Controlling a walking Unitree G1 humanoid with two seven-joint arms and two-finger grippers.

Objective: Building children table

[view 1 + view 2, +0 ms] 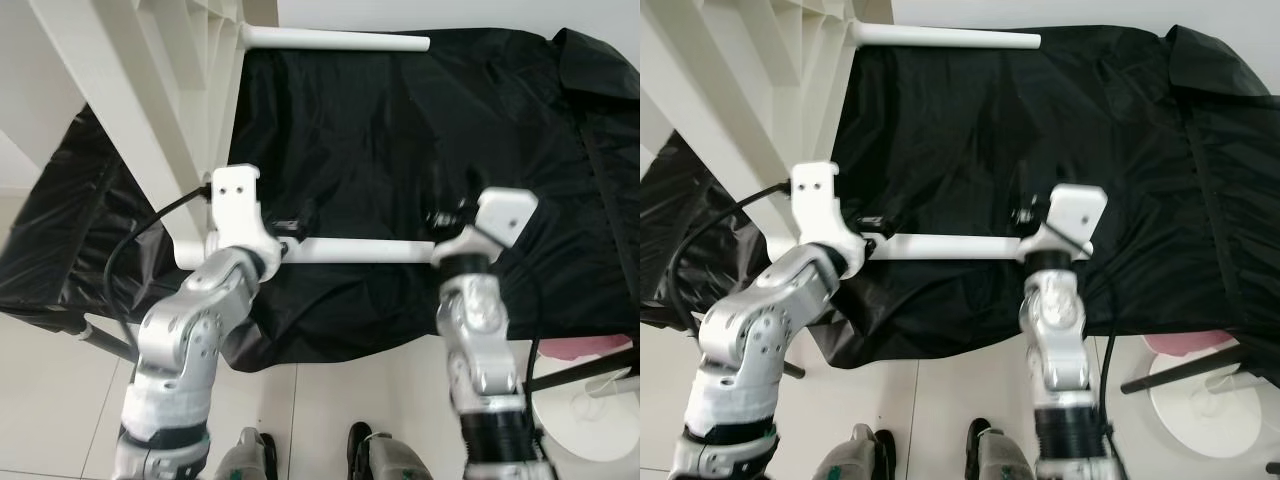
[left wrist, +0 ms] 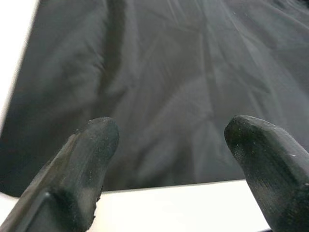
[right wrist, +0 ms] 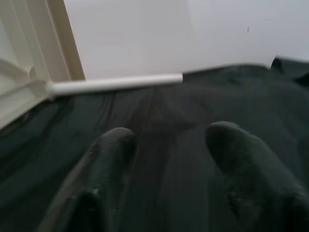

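Note:
A white children's table lies on its side on a black cloth (image 1: 420, 130), its ribbed underside (image 1: 130, 90) at the left. Two round white legs stick out to the right: a far leg (image 1: 335, 40) and a near leg (image 1: 355, 250). My left gripper (image 1: 285, 228) is at the near leg's table end. In the left wrist view its fingers (image 2: 91, 145) are open, with the white leg (image 2: 169, 203) low between them. My right gripper (image 1: 445, 215) is open at the near leg's free end. The right wrist view looks past its fingers (image 3: 111, 150) to the far leg (image 3: 116, 83).
The cloth-covered surface ends at a front edge (image 1: 380, 345) close to my body, with tiled floor below. A round white and pink stool (image 1: 590, 400) stands at the lower right. Dark frame bars (image 1: 100, 340) slant under the cloth at the left.

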